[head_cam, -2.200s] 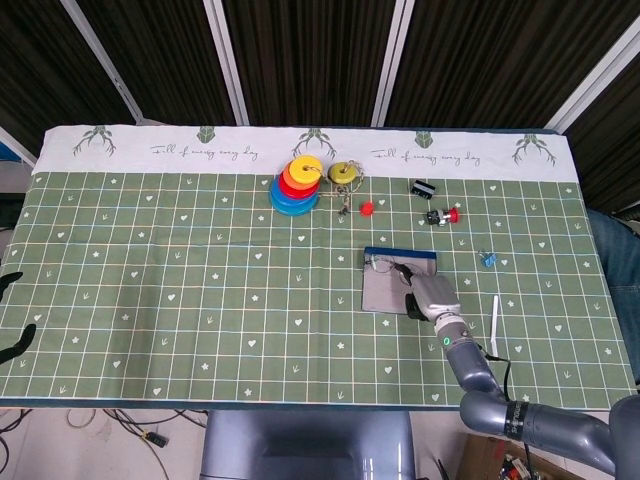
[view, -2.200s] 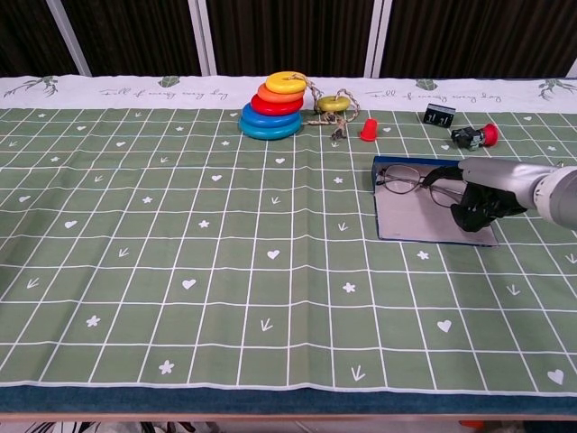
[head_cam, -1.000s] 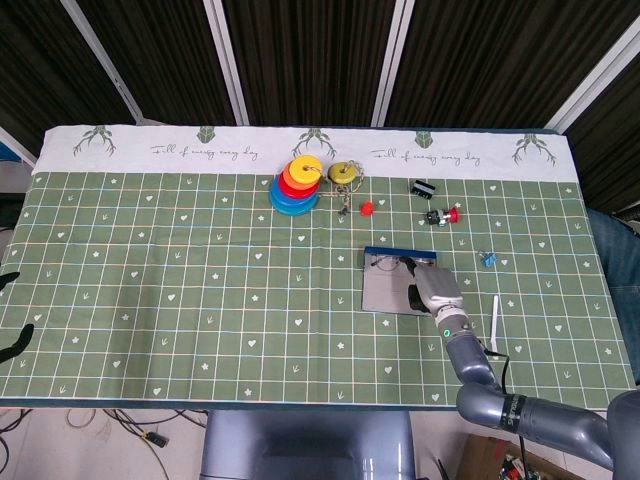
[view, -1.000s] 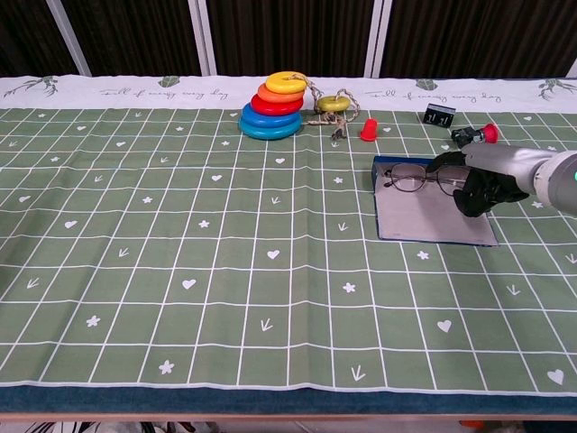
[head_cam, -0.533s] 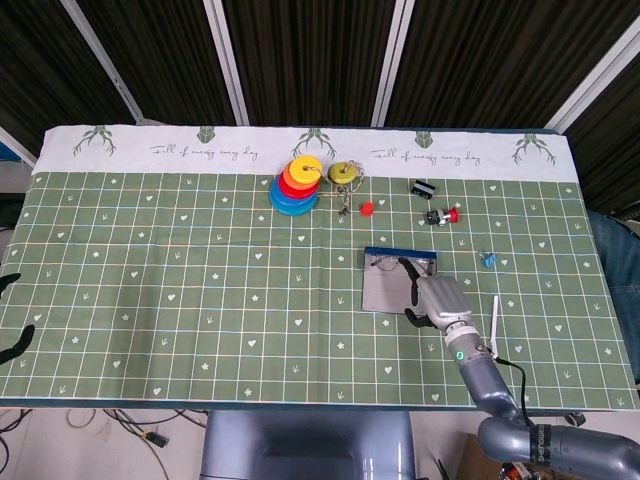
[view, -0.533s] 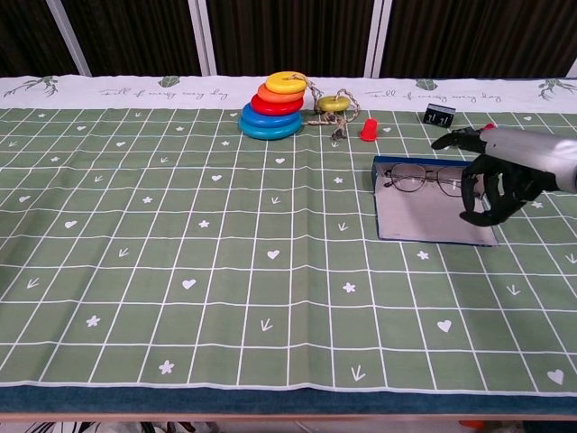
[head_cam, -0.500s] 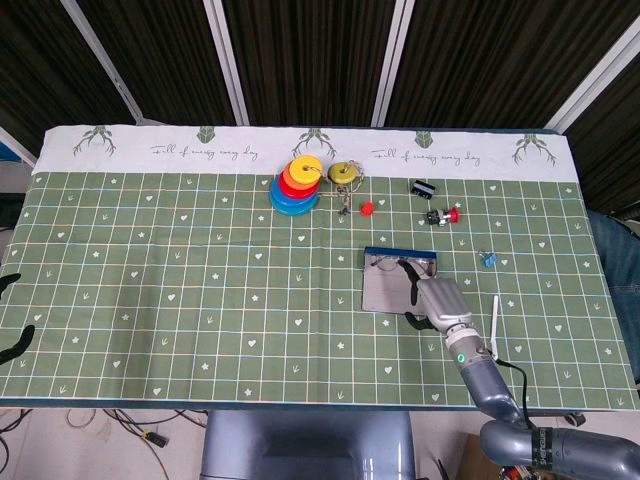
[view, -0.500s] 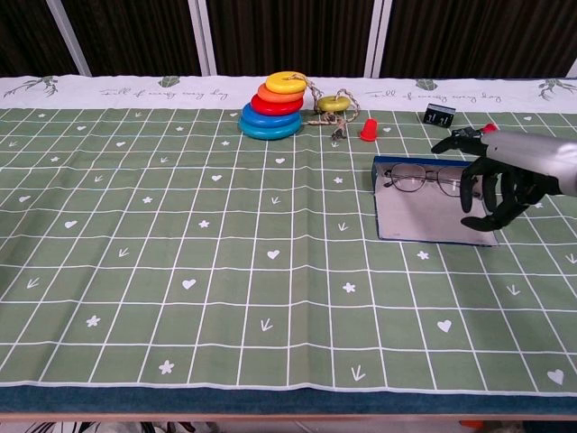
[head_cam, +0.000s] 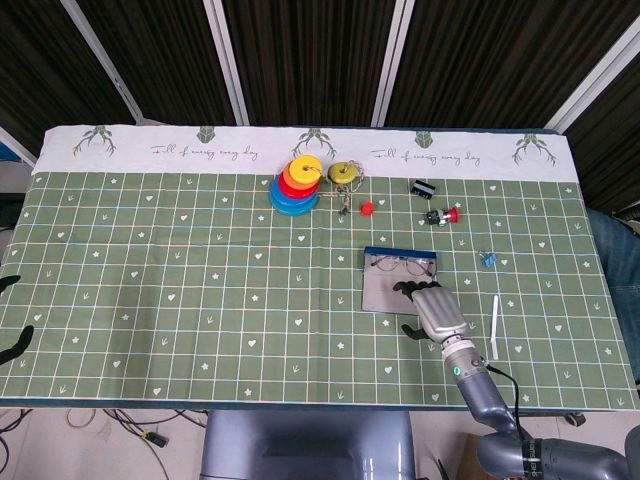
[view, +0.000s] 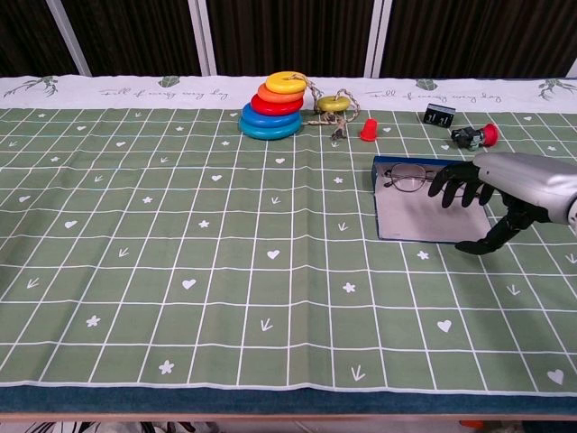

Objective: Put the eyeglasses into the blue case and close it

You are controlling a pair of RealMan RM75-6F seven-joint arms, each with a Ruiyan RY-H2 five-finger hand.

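Right hand (view: 491, 194), fingers spread and empty, hovers beside eyeglasses (view: 413, 179) lying in blue case (view: 424, 216).

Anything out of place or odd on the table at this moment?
Nothing looks spilled or damaged. The eyeglasses lie in the open blue case near its far edge, lid not yet closed. The right hand hovers over the case's right side, fingers apart, holding nothing. The ring stack stands upright.

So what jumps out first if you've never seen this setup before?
Probably the bright rainbow stack of plastic rings at the far middle of the green patterned tablecloth. Next, the silver robotic right hand with black fingers spread, hovering over the open blue glasses case, where thin wire-framed eyeglasses lie at its far edge.
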